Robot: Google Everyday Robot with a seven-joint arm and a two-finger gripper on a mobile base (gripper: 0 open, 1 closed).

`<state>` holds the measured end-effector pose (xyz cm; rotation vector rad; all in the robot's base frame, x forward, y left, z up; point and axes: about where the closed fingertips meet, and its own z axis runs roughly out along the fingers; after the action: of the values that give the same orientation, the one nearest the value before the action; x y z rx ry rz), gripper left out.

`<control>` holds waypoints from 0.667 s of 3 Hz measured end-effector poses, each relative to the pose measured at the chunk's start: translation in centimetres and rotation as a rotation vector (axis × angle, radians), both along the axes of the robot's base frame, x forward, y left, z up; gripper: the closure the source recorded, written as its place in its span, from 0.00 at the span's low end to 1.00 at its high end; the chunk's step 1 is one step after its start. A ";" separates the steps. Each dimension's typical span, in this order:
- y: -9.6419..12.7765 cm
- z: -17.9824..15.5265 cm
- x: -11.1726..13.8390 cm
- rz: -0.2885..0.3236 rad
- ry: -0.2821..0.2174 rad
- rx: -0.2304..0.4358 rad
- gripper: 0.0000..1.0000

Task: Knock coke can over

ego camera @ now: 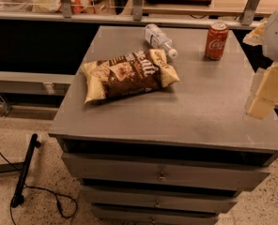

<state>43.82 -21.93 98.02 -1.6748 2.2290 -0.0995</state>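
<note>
The coke can is a small red can with white script and a silver top. It stands upright near the far right corner of the grey cabinet top. My gripper hangs at the right edge of the view, over the cabinet's right side, nearer to me than the can and well apart from it. Its pale yellow fingers point down toward the top.
A brown and cream chip bag lies flat left of centre. A clear plastic water bottle lies on its side behind it, left of the can. Drawers face me below. A wooden counter with metal posts runs behind.
</note>
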 end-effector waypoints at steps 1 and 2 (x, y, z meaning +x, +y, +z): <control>-0.9 0.2 -1.3 -0.088 -0.066 0.070 0.00; -2.4 -1.8 -2.0 -0.222 -0.126 0.214 0.00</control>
<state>41.78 -24.30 96.24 -1.2734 2.2342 -0.0193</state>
